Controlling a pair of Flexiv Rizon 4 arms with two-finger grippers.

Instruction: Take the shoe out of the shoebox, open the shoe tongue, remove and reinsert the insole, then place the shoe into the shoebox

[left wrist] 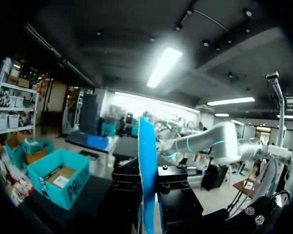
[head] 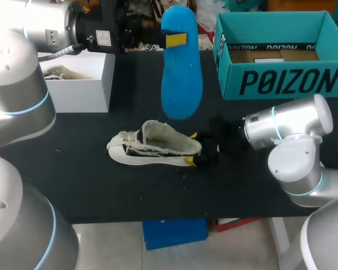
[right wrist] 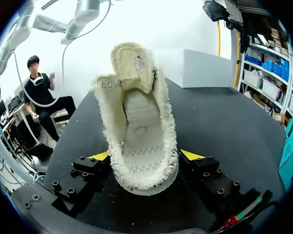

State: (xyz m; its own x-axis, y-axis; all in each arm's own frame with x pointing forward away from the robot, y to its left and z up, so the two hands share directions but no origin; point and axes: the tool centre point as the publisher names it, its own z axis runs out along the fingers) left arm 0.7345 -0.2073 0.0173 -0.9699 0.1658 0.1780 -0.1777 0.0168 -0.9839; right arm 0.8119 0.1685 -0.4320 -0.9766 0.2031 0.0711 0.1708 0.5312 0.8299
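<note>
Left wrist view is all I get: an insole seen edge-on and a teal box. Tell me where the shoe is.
Observer: The shoe rests mid-table, close to the insole that the left gripper holds in the air.
Operator: Report the right gripper.
Observer: The right gripper is shut on the shoe's heel, one finger on each side.
Operator: Check inside the shoe.
Observer: The tongue is folded back, and there is no insole inside.
</note>
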